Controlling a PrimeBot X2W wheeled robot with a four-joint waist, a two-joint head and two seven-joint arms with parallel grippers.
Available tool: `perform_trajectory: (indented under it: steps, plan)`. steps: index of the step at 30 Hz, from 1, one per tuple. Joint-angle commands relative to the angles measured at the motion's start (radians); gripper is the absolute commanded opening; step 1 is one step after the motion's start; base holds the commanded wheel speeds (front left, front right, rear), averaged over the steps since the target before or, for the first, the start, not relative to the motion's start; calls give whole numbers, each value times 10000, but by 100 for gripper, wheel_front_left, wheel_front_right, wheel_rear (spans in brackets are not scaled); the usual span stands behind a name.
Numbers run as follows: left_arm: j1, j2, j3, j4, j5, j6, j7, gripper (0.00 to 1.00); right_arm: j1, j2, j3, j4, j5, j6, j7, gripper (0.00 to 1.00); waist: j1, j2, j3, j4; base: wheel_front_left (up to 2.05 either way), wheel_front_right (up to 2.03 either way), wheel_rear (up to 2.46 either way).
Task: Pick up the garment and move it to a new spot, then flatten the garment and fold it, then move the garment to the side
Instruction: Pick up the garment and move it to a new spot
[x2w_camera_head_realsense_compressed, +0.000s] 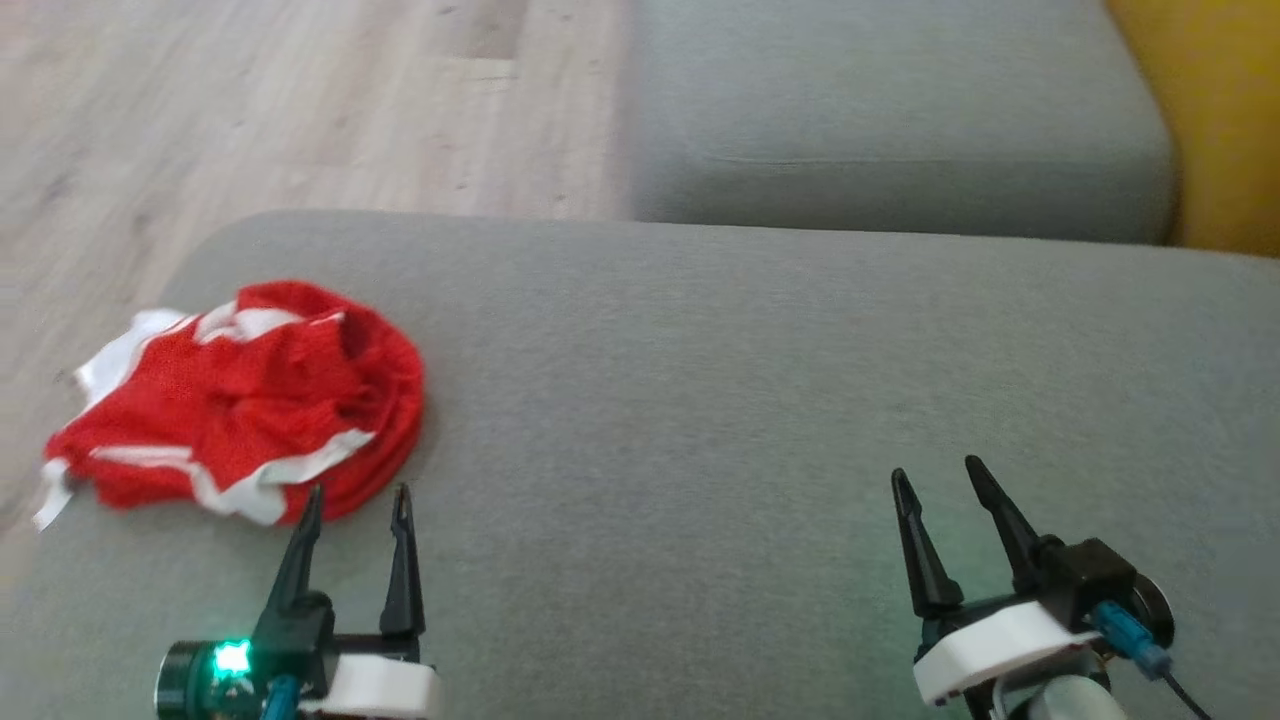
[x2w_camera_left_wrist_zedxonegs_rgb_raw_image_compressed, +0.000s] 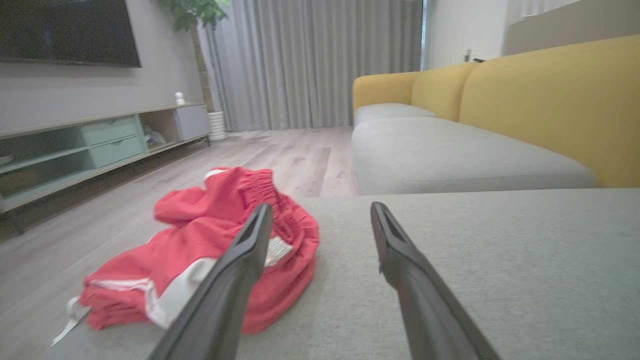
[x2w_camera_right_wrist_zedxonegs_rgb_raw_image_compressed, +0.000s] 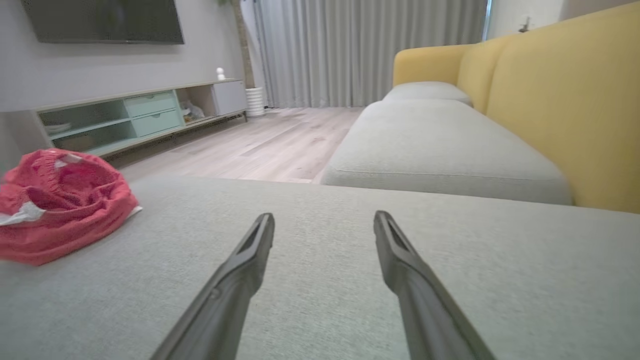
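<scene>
- The garment (x2w_camera_head_realsense_compressed: 240, 400), red with white trim, lies crumpled in a heap at the left end of the grey seat cushion (x2w_camera_head_realsense_compressed: 750, 400). One white strip hangs over the cushion's edge toward the floor (x2w_camera_head_realsense_compressed: 250, 100).
- My left tool (x2w_camera_head_realsense_compressed: 357, 490) has its fingers apart and holds nothing. Its tips sit at the heap's near edge, and I cannot tell whether the left tip touches the cloth.
- From the left wrist, one finger crosses in front of the red cloth and the other is over bare cushion, so the tool is off to the heap's right.
- My right tool (x2w_camera_head_realsense_compressed: 935, 466) is also spread wide and empty, over bare cushion and well apart from the garment.
- I judge this to be the start of the first step: the pick-up is not yet made, and nothing is flattened or folded.
- Next I would shift the left tool a little left and forward, lower it so the fingers straddle a raised fold, then close.
- The open middle of the cushion looks like the natural new spot.
- My worry is a thin pinch that slips off the bunched fabric.
</scene>
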Motion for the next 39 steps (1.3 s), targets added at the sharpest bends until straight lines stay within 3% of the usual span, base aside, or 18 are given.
perform_trajectory:
  steps: [1, 13, 20, 29, 34, 39]
  plan:
    - [-572, 10, 433, -349, 65, 37, -97, 100, -415, -83, 263, -373, 116, 77, -109, 100, -1, 0, 97, 754, 0, 0, 0]
    - [-564, -7, 831, -610, 20, 187, -97, 100, -456, -83, 257, -346, 27, 77, -109, 100, -1, 0, 407, 2982, 0, 0, 0]
    - [-588, -16, 1018, -884, 30, 275, -97, 100, -412, -83, 269, -295, -108, 77, -109, 100, -1, 0, 564, 3581, 0, 0, 0]
    - [-1535, 165, 1067, -2417, 241, 209, -97, 100, -833, -83, -11, -328, -1008, 77, -109, 100, -1, 0, 1756, 3623, 0, 0, 0]
    - [-3263, 635, 1041, -2321, 173, -357, -97, 100, -1238, -259, -196, -339, -1702, 77, -109, 100, -1, 0, 2675, 3573, 0, 0, 0]
    - [-5753, 937, 951, -136, -135, -1043, -89, 100, -1536, -822, -173, -399, -1928, 77, -109, 100, -1, 0, 3417, 3443, 0, 0, 0]
